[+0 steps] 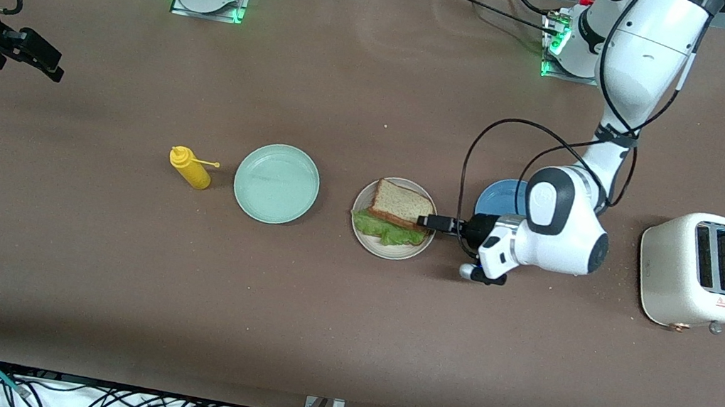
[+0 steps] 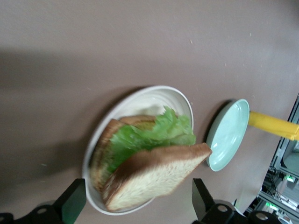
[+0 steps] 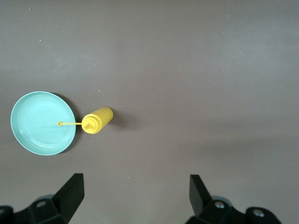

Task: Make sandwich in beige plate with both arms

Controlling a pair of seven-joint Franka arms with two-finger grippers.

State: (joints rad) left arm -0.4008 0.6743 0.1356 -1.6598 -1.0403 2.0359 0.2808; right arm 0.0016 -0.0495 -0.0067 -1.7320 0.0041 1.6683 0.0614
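- The sandwich sits in the beige plate, near the middle of the table: a bottom slice, lettuce spilling toward the front edge, and a top slice that lies tilted, one corner jutting past the plate's rim.
- The left gripper is low at the plate's rim on the left arm's side, fingers spread wide and holding nothing; in its wrist view both fingers flank the sandwich without touching it.
- The right gripper waits high near the table's edge at the right arm's end, also wide open and empty, looking down on the mint plate and mustard bottle.
- My read: the top slice has just been let go, so the step in hand is a clean retreat.
- Doing it well means lifting straight up and away from the plate first, fingers kept wide, so neither tip catches the tilted crust or drags the lettuce.
- Risk: the overhanging slice could slide off if nudged; a gentle squaring push may be worth it.
- The blue plate and toaster sit toward the left arm's end.
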